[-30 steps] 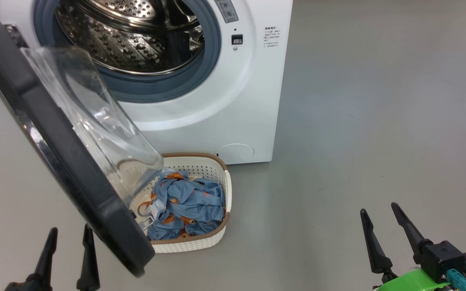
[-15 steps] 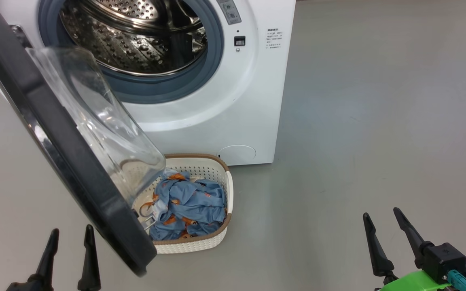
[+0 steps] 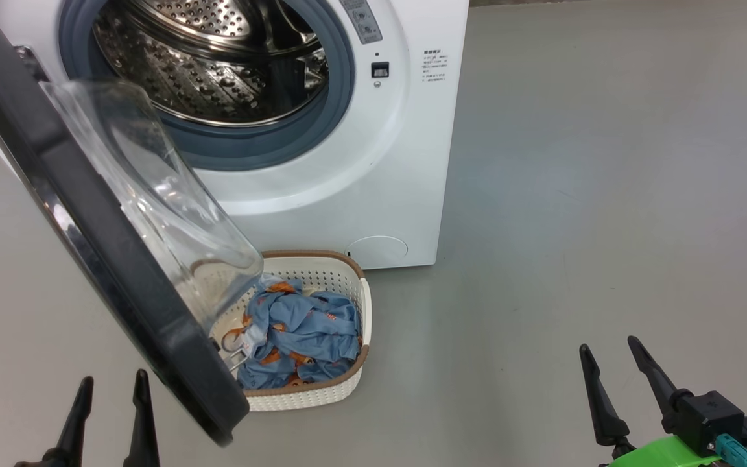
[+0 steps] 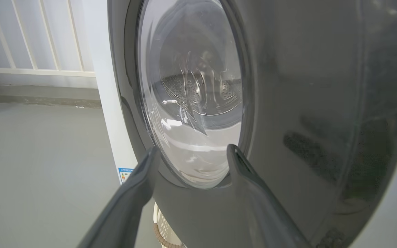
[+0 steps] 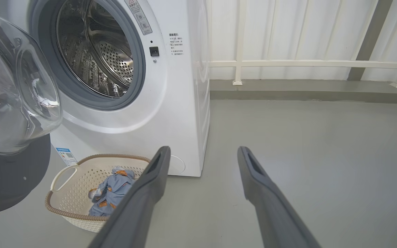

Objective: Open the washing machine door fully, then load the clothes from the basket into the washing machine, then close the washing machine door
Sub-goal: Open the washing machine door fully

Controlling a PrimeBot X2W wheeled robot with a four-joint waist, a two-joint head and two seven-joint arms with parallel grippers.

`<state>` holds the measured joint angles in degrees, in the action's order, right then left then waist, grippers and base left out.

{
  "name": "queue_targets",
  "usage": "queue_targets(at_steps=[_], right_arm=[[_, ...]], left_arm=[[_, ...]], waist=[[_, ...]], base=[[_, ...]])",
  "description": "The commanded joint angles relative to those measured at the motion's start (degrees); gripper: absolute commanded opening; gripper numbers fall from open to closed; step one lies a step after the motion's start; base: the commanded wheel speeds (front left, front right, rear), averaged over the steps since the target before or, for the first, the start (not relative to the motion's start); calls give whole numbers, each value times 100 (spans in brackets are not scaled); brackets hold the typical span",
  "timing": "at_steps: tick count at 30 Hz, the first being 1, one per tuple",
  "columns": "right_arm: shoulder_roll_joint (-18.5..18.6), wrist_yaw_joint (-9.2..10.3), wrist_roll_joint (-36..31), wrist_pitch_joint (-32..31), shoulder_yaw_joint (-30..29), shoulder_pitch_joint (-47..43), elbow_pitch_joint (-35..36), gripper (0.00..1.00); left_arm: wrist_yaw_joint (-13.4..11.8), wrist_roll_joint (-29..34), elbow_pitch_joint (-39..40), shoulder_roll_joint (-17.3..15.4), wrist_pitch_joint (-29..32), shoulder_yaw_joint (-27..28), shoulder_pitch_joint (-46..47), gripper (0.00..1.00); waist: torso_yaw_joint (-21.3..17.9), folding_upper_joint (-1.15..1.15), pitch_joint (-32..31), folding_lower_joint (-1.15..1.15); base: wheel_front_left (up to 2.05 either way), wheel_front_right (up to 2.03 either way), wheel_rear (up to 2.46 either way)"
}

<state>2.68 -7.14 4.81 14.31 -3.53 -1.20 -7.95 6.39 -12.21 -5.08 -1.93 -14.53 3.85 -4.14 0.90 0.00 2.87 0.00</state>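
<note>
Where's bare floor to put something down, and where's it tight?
Free: bare floor right of the washing machine and basket, up to the right gripper; a narrower strip left of the door, ahead of the left gripper. Tight: the open door overhangs the basket's left side, and the basket sits close to the machine's front.

The white washer (image 3: 360, 181) stands far left, its steel drum (image 3: 218, 65) exposed. Its door (image 3: 107, 259), black-rimmed with a clear glass bowl, hangs open to the left and overhangs the left end of the cream basket (image 3: 355, 285). The basket sits on the floor just in front of the washer and holds crumpled blue clothes (image 3: 302, 331) with orange prints.
</note>
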Motion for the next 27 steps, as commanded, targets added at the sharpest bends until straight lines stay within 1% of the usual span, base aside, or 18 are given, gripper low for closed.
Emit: queue_targets(at_steps=[1,4,5,6,7,10,15,18,22,25,27], right_arm=[[21,-35,80,69,169,178,114,100],[21,-35,83,69,182,171,105,100],[21,-35,88,69,187,166,99,100],[21,-35,94,69,193,163,93,100],[21,-35,101,69,200,161,88,100],[21,-35,112,69,216,158,78,100],[20,-35,118,69,217,147,90,100],[20,-35,127,69,218,141,91,100],[20,-35,156,69,218,143,78,100],[20,-35,191,69,235,147,65,100],[20,-35,218,69,249,150,56,100]], left_arm=[[40,-11,116,-95,-47,190,69,100],[48,-4,97,-95,-47,182,72,100],[51,-4,87,-95,-47,179,72,72],[54,-4,72,-95,-47,174,68,38],[58,4,45,-95,-47,158,60,0],[71,-11,34,-95,-47,157,66,0],[80,-122,361,-95,-47,365,169,0],[85,-169,872,-95,-47,597,352,0],[95,-201,1766,-95,-47,837,650,0],[103,-210,2282,-112,-47,818,814,0],[106,-209,2546,-139,-47,711,882,0]], waist=[[-1,0,-2,0],[4,0,-15,0],[6,0,-22,0],[8,0,-28,0],[8,0,-34,0],[17,0,-61,0],[38,0,-70,0],[51,0,-64,0],[70,0,-56,0],[68,0,-59,0],[58,0,-66,0]], base=[[0,0,0],[0,0,0],[0,0,0],[0,0,0],[0,0,0],[0,0,0],[0,0,0],[0,0,0],[0,0,0],[0,0,0],[0,0,0]])
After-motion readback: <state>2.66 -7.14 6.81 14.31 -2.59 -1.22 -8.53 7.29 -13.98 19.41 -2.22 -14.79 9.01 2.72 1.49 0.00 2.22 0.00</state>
